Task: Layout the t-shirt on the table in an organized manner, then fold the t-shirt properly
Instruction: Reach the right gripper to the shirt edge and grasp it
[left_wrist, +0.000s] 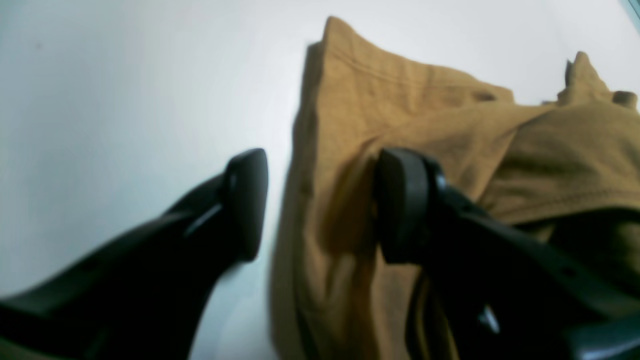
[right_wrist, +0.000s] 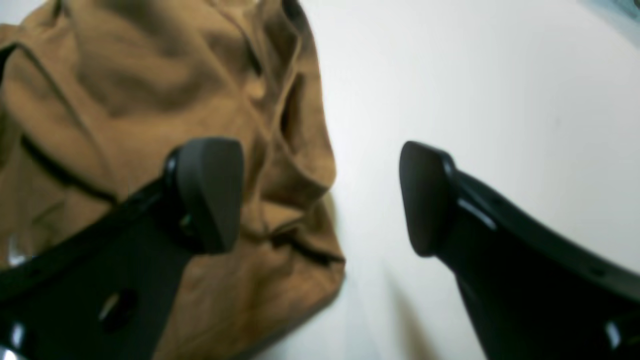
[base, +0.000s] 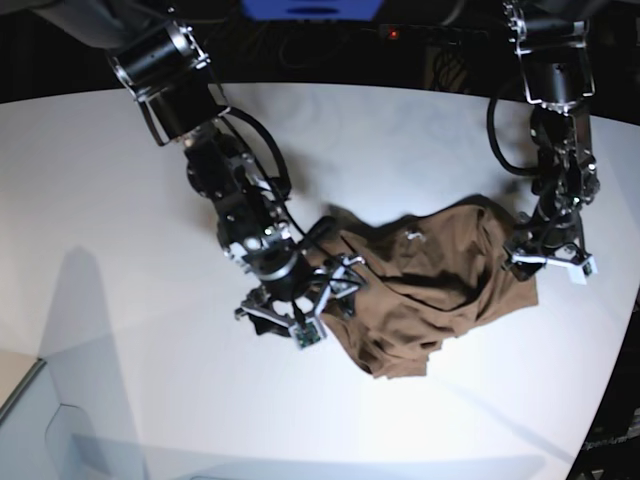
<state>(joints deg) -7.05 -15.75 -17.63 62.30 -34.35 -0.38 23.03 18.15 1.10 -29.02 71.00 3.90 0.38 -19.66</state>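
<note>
Two pincers bracketed your crumpled t-shirt (base: 430, 290) mid-tabletop (base: 120, 200): right pincer (right_wrist: 320, 197) gaped empty at one edge, left pincer (left_wrist: 320, 205) stood half-open astride the opposite hem, nothing clamped, cloth's long axis running between them, the left one nearer.

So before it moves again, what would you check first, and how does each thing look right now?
1. t-shirt laid flat: not ok, crumpled in a heap.
2. right gripper free of cloth: ok, jaws wide, one pad over the shirt's edge, the other over bare table.
3. left gripper open: ok, jaws astride the shirt's edge.
4. Left gripper clear of the fabric: cannot tell, one pad looks to be against it.
5. Room to spread the shirt: ok, bare white surface on all sides.
</note>
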